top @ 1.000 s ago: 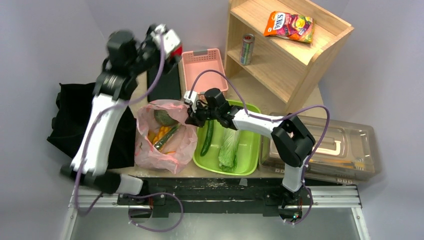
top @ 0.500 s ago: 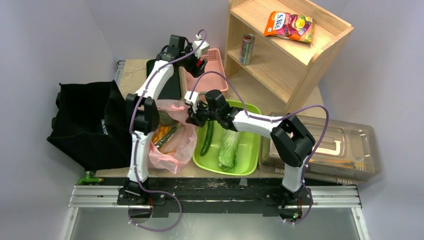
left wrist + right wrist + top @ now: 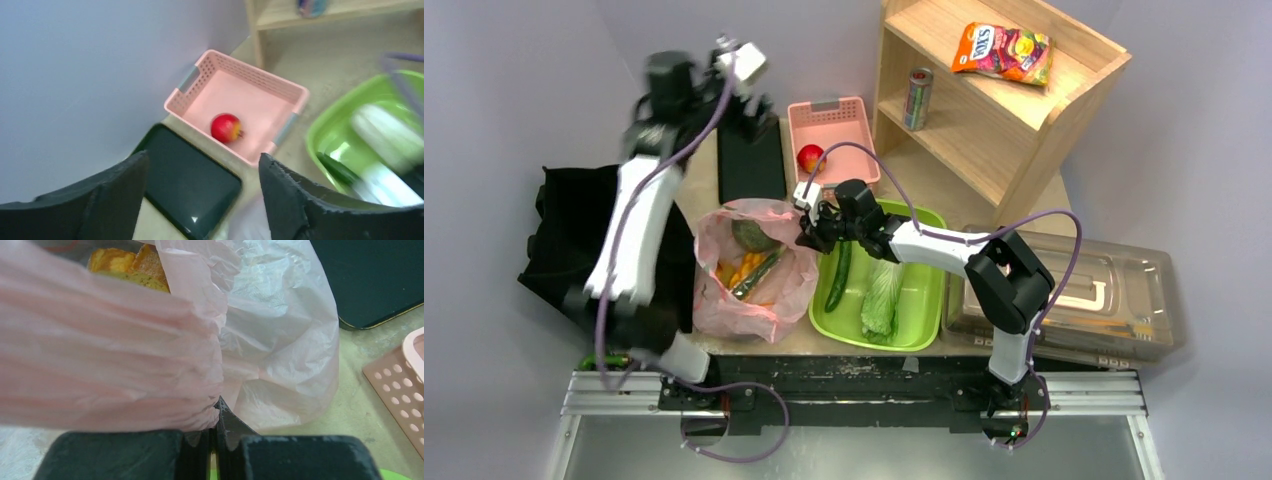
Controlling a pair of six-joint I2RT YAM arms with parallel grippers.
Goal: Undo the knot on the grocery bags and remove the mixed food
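- At the table's middle, the thin translucent pink plastic grocery bag (image 3: 769,305) sits with its mouth open, just as it did half a second ago. A dark green round fruit (image 3: 749,236) and orange and green pieces of food (image 3: 746,270) lie inside.
- The right gripper (image 3: 216,426) stays pinched on the bag's rim at the side nearest the tub. Its black fingers (image 3: 125,455) are closed tight on bunched pink film, and it has not shifted.
- Just right of the bag, the lime-green plastic tub (image 3: 922,285) holds a long dark green cucumber (image 3: 838,277) and a pale napa cabbage (image 3: 882,297), both unmoved.
- Behind the bag, a round red fruit (image 3: 226,127) now lies in the pink perforated plastic basket (image 3: 260,87). Half a second ago the left gripper reached over that basket and the fruit did not show on its floor.
- The left gripper (image 3: 202,160) has pulled back and up, and now hangs above the flat black tray (image 3: 190,185) beside the basket. Its fingers are spread wide with nothing between them.
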